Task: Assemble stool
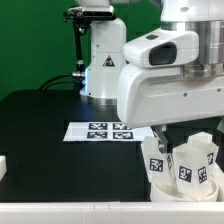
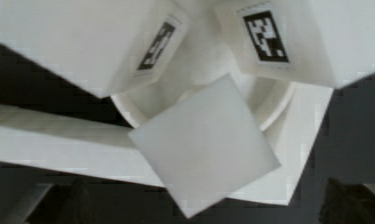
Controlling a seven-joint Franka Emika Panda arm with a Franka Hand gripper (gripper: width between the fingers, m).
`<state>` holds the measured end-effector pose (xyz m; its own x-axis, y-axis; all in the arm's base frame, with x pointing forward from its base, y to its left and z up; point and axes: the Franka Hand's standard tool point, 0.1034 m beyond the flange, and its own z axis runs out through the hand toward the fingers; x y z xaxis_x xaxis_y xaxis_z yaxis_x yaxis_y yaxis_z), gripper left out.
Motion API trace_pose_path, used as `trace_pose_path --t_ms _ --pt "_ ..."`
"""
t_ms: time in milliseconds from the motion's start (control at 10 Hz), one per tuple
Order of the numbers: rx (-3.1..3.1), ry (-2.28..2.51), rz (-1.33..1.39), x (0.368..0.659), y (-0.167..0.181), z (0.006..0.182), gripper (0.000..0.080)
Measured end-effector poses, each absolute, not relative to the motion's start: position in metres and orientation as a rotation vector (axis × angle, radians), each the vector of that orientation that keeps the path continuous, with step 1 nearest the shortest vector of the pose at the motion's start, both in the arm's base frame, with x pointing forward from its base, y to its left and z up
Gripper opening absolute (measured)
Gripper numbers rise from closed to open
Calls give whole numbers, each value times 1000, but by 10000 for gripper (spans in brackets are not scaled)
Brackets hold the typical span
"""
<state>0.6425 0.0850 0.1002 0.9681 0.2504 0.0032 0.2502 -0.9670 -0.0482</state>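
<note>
The stool's round white seat [image 1: 178, 189] lies at the front, on the exterior view's right, with tagged white legs [image 1: 157, 160] [image 1: 203, 152] standing on it. My gripper [image 1: 163, 137] hangs just above them, mostly hidden by the arm. In the wrist view two tagged legs [image 2: 152, 48] [image 2: 273, 40] rise from the seat [image 2: 255, 100]. A third leg's square end [image 2: 205, 150] points up between my dark fingers [image 2: 51, 205]. My gripper [image 2: 202, 208] is open, its fingers well apart on either side of that leg and not touching it.
The marker board [image 1: 100, 131] lies flat behind the stool, in front of the robot base [image 1: 100, 65]. A small white part [image 1: 3, 166] sits at the exterior view's left edge. The white table rim [image 1: 70, 212] runs along the front.
</note>
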Motion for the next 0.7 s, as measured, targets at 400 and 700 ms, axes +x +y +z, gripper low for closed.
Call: trace_pose_path --t_ms 400,700 --pt "-3022 -810 14 639 81 93 649" --pt "-2951 -1037 25 635 80 79 649"
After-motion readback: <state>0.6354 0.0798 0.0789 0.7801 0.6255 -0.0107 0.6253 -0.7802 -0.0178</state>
